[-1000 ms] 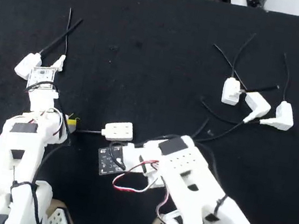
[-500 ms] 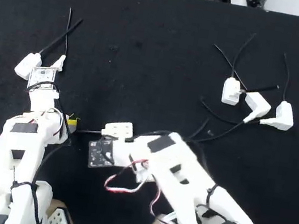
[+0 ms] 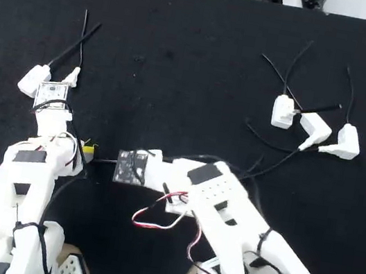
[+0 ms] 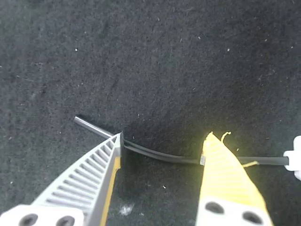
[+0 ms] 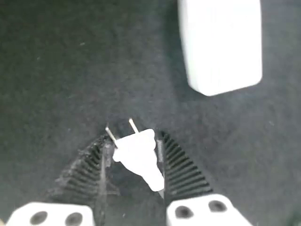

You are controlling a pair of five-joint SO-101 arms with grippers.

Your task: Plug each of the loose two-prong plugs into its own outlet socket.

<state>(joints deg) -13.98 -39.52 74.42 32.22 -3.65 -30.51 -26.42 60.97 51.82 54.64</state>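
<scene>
My right gripper is shut on a white two-prong plug, whose prongs point forward just above the black mat. The white outlet socket lies a short way ahead of the prongs and off to one side. In the high view the right arm's wrist covers most of that socket. My left gripper is open and straddles the socket's thin black cable without pinching it. Its yellow fingertip shows beside the cable.
Three loose white plugs with black cables lie at the far right. Two more white plugs with cables lie at the far left, beyond the left arm. Open black mat spreads across the far middle.
The right arm has swung left and forward, closing its gripper on the plug beside the socket and covering it in the high view. The left arm has kept still.
</scene>
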